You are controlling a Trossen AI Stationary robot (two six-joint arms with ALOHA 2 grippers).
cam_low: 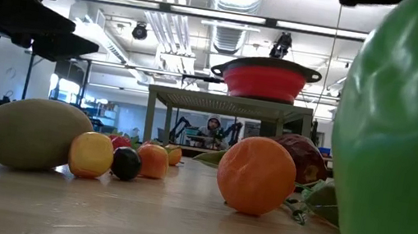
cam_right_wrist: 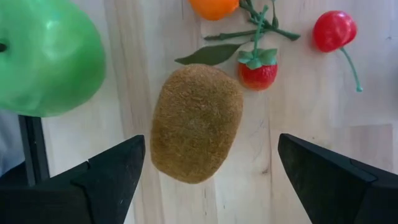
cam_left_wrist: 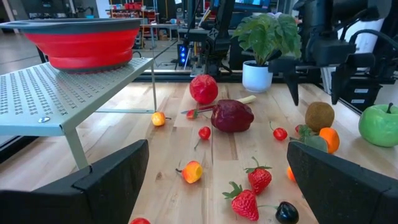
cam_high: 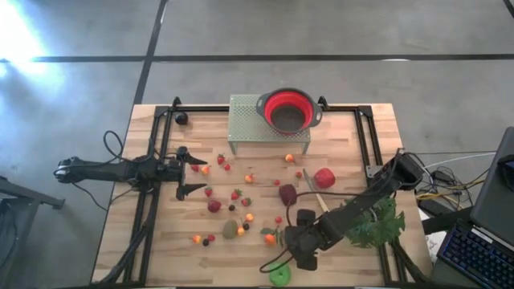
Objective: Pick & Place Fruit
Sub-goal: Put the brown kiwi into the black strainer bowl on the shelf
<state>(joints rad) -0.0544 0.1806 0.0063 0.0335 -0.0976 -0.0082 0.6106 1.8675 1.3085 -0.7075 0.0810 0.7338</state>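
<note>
Directly under the right tool (cam_right_wrist: 208, 171) (fingers spread wide, holding nothing) lies a kiwi (cam_right_wrist: 196, 122), whose rounded sides may squirt free toward the green apple (cam_right_wrist: 46, 56) if the closing lands off-centre.

Both arms are matte black, built of slim jointed tubes with chunkier housings at the joints. A thin black cable loops off the left arm (cam_high: 120, 169) near its elbow. The right arm (cam_high: 361, 207) is bulkier toward its wrist, and each arm's fingers (cam_right_wrist: 112, 177) are flat, dark, wedge-shaped plates.
</note>
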